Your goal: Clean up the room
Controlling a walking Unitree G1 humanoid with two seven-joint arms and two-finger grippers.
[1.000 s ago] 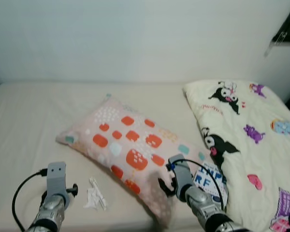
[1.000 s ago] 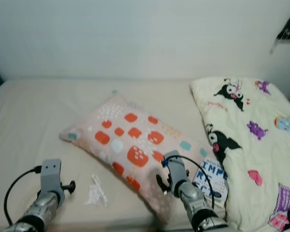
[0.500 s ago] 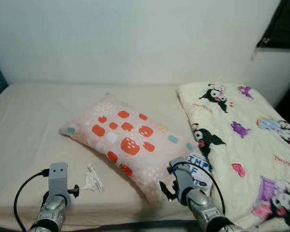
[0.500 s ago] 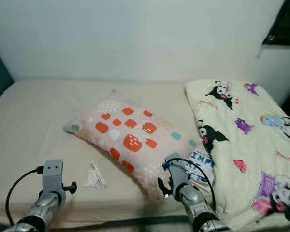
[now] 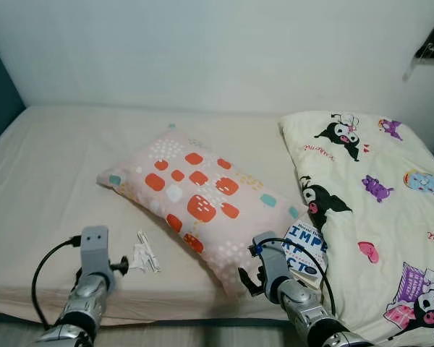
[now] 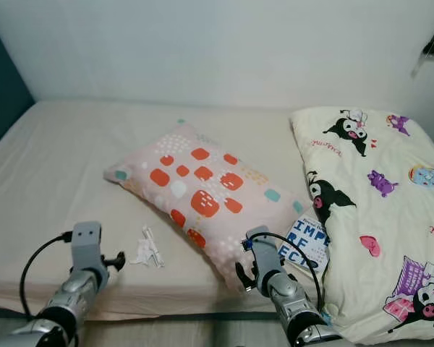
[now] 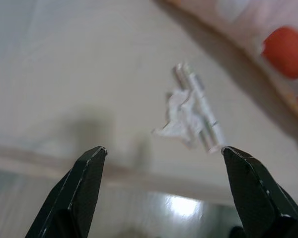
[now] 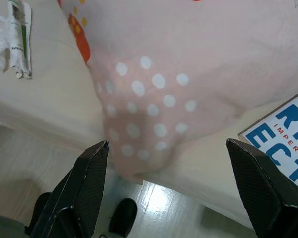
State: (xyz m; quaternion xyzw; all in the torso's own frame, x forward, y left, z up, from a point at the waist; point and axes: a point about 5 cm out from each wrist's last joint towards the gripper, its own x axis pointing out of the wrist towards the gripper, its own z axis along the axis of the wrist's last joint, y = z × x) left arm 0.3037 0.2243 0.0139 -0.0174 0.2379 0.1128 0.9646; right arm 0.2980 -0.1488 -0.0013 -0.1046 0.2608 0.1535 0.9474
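Observation:
A crumpled white wrapper [image 5: 142,254] lies on the beige bed sheet near the front edge. My left gripper [image 7: 163,149] hovers open just short of the wrapper [image 7: 193,116], nothing between its fingers. A pink pillow [image 5: 202,202] with orange and white patches lies diagonally in the middle of the bed. My right gripper [image 8: 167,144] is open in front of the pillow's dotted near corner [image 8: 149,109]. A blue-lettered book [image 5: 304,246] peeks out between the pillow and a cartoon-print blanket [image 5: 376,195].
The bed's front edge [image 5: 166,307] runs just beyond my arms, with pale floor [image 8: 49,198] below it. A white wall backs the bed, and a dark panel stands at the far left [image 6: 3,94]. The sheet's far left part [image 5: 50,166] is bare.
The whole picture has shifted and pulled back, so the camera moved; the bed's front edge now shows. Pillow, wrapper, book and blanket lie as before, and both arms hold much the same pose.

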